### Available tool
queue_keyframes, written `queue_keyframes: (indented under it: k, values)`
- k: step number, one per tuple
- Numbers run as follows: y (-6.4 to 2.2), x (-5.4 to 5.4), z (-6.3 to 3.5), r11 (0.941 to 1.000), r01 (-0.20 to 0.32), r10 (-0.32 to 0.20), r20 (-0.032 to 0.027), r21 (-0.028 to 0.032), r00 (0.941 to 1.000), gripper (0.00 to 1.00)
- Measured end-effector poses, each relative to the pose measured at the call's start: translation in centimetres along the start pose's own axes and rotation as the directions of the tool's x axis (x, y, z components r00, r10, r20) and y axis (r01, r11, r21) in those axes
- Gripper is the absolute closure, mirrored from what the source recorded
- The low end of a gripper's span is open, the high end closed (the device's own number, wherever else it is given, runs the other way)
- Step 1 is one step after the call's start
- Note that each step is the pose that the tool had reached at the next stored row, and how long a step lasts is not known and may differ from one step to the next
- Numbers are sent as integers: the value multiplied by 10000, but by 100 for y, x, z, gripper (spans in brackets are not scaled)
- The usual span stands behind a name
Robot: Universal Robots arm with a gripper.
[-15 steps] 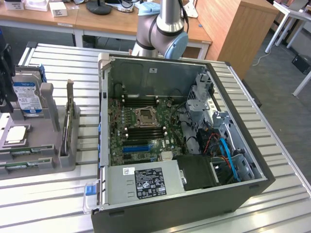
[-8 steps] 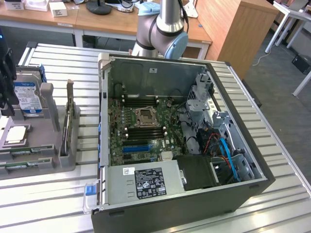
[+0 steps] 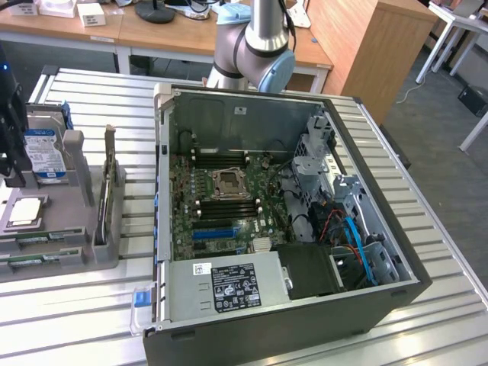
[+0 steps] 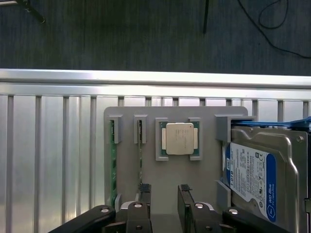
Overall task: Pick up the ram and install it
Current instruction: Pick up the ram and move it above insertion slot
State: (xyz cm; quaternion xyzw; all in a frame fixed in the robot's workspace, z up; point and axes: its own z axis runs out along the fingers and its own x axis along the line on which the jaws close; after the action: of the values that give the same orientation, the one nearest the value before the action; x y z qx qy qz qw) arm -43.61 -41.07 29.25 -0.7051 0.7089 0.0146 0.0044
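Gripper [image 4: 164, 190]: nearest item in the wrist view. Its two dark fingers [image 4: 145, 194] are spread apart, pinch nothing, and hang over the grey tray [image 4: 204, 170].

Ram [image 4: 140, 145]: two green sticks on edge in adjoining tray slots, the second [image 4: 112, 160] by the tray's outer edge. Neither is touched. The stick beside the CPU runs roughly in line with one finger, not between the pair.

CPU [image 4: 180, 138]: flat in its pocket, between ram and drive [image 4: 257, 179].

Exterior view, clock read on that picture:
- Tray [image 3: 76, 229] sits on the slatted desk [image 3: 76, 313], at 9 o'clock from the open case [image 3: 267, 343].
- Ram [image 3: 34, 239] lies at the tray's 6 o'clock end.
- Board [image 3: 229, 221] has black slots [image 3: 221, 158] at 12 and 6 o'clock of the socket [image 3: 227, 183]. No green stick can be made out in them.

Step, as judged: approach for the pick, with installing not begun.

Need, as judged: the fingers must sit astride one stick's thin edge, square to its length and clear of its neighbour and the slot posts.
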Motion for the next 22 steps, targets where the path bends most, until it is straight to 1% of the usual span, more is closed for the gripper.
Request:
queue_keyframes:
  k: [16,22]
  values:
    - [-2,4,129,10000,0,0,6,-1,10000,64]
    - [-3,19,133,10000,3,-3,7,1,10000,64]
